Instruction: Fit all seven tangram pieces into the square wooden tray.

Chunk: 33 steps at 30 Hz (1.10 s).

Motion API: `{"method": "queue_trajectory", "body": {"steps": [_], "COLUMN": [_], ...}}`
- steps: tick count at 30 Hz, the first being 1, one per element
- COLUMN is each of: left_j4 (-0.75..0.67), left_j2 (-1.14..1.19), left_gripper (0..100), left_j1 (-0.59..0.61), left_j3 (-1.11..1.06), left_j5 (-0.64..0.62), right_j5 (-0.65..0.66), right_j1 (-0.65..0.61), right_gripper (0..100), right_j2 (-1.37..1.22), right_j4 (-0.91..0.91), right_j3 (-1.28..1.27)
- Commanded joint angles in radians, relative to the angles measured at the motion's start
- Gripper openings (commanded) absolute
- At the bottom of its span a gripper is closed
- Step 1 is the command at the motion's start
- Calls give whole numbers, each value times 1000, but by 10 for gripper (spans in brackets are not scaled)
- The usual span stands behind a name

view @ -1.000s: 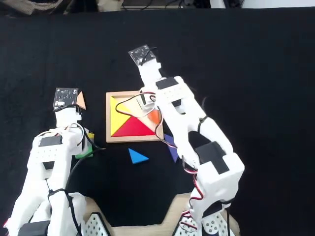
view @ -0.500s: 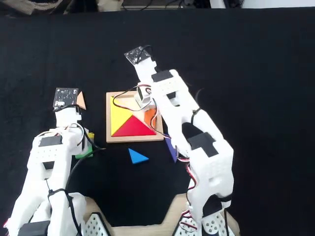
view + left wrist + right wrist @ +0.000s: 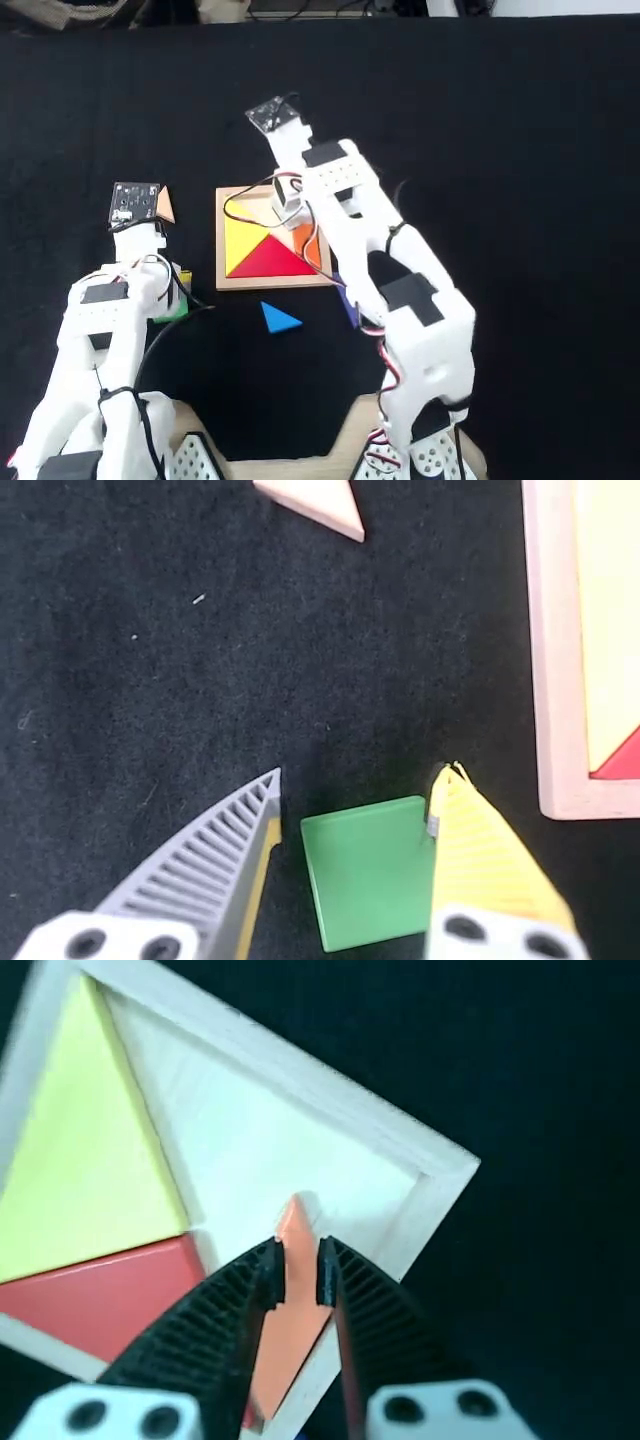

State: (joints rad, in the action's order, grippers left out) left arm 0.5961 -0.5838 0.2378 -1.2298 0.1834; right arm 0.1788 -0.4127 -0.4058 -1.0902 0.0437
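Over the tray's (image 3: 300,1092) orange piece (image 3: 297,1222) hangs the right claw (image 3: 298,1260).

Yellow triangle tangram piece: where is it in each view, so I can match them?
High view: the yellow triangle tangram piece fills the left side of the square wooden tray.
Left wrist view: the piece inside the tray's rim, past the green square piece.
Right wrist view: the piece beside the red triangle piece.
Shared landmark: the red triangle piece touching it.
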Motion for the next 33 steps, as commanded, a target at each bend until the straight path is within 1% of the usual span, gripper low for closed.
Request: {"method": "queue_trajectory", "body": {"steps": [1, 3, 4, 6, 7, 8, 12, 18, 20, 25, 33], "left_j4": [-14, -14, -14, -14, -14, -14, -14, -15, -15, -15, -15], "left_j2": [-25, -25, -25, -25, -25, -25, -25, -25, -25, -25, -25], "left_gripper": [238, 238, 238, 238, 238, 238, 238, 238, 238, 238, 238], "left_j1": [8, 8, 8, 8, 8, 8, 8, 8, 8, 8, 8], "left_j3": [5, 5, 5, 5, 4, 4, 4, 4, 4, 4, 4], "left_j5": [-2, -2, -2, -2, -2, -2, -2, -2, -2, -2, -2], "right_j5": [15, 25, 49, 94, 101, 100, 81, 87, 92, 150, 150], "right_j1": [-28, -46, -57, -77, -84, -87, -66, -23, -21, -20, -20], "right_gripper": [64, 64, 62, 33, 11, 11, 11, 11, 11, 11, 11], "right_j2": [82, 70, 56, 25, 8, -7, -54, -77, -79, -79, -77], "right_j4": [-2, 15, 18, 26, 26, 20, 18, 17, 8, -3, -3], "right_j3": [38, 39, 42, 47, 54, 65, 94, 91, 87, 56, 19]}}
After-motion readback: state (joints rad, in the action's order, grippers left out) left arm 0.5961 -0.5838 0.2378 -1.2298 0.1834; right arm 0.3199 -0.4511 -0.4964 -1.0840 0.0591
